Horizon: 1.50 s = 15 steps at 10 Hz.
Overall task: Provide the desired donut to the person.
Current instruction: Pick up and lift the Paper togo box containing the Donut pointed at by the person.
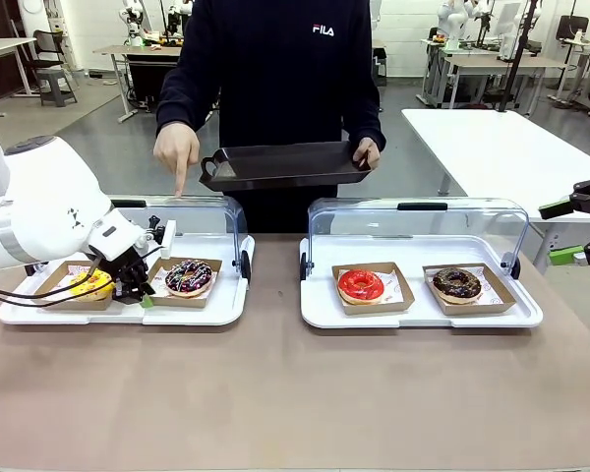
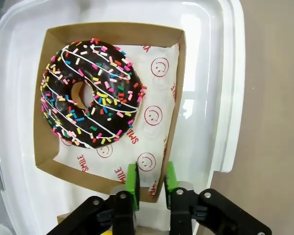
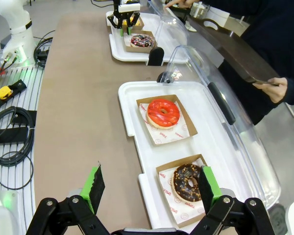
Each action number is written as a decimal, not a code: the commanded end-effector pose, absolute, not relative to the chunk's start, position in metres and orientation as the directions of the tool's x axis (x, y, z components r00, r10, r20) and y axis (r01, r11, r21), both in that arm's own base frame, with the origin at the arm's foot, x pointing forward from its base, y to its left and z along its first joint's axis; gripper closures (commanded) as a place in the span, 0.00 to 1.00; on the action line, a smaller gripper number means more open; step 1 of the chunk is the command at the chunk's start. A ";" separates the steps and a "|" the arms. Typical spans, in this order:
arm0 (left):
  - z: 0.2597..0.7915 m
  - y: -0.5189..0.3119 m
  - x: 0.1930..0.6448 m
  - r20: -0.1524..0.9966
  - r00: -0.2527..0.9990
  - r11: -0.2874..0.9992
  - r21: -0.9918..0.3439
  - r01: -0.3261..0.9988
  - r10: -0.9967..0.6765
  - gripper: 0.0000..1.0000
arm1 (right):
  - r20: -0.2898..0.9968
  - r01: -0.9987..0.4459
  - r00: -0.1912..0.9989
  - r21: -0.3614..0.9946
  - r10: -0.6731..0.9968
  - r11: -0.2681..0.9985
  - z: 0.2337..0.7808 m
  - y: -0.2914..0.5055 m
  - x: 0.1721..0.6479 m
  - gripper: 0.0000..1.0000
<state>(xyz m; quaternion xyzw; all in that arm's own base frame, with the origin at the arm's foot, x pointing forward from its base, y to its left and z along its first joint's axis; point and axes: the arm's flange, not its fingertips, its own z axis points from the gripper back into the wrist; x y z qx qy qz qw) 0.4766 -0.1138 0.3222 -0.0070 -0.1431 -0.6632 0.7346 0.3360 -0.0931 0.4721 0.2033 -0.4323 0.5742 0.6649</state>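
Green-padded left gripper (image 2: 152,177) stands with jaws nearly together astride the wall of a brown cardboard tray (image 2: 112,28) holding the chocolate sprinkled donut (image 2: 90,93); whether they pinch it is unclear. From the front, that arm hides part of a yellow donut (image 1: 90,285). Wide open, the right gripper (image 3: 151,182) holds nothing. Beyond the worktop (image 1: 275,393), the navy-sleeved person (image 1: 275,69), head cut off, holds a black tray (image 1: 285,167).

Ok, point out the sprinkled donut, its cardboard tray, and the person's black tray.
sprinkled donut (image 2: 112,103), left wrist view, icing.
cardboard tray (image 2: 112,33), left wrist view, far wall.
black tray (image 1: 285,162), front view, bare floor.
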 end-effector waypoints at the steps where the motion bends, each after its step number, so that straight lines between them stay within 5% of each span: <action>1: 0.323 -0.115 0.477 0.193 0.102 0.134 0.158 0.978 -0.976 1.00 | 0.823 -0.937 -0.041 -0.229 0.567 0.264 0.472 -0.093 0.339 0.00; 7: 0.342 -0.110 0.441 0.198 0.064 0.103 0.191 0.976 -0.978 1.00 | 0.823 -0.937 -0.041 -0.229 0.567 0.264 0.472 -0.093 0.339 0.00; 15: 0.468 -0.042 0.315 0.257 -0.152 -0.113 0.162 0.980 -0.954 1.00 | 0.823 -0.937 -0.041 -0.229 0.567 0.264 0.472 -0.093 0.339 0.00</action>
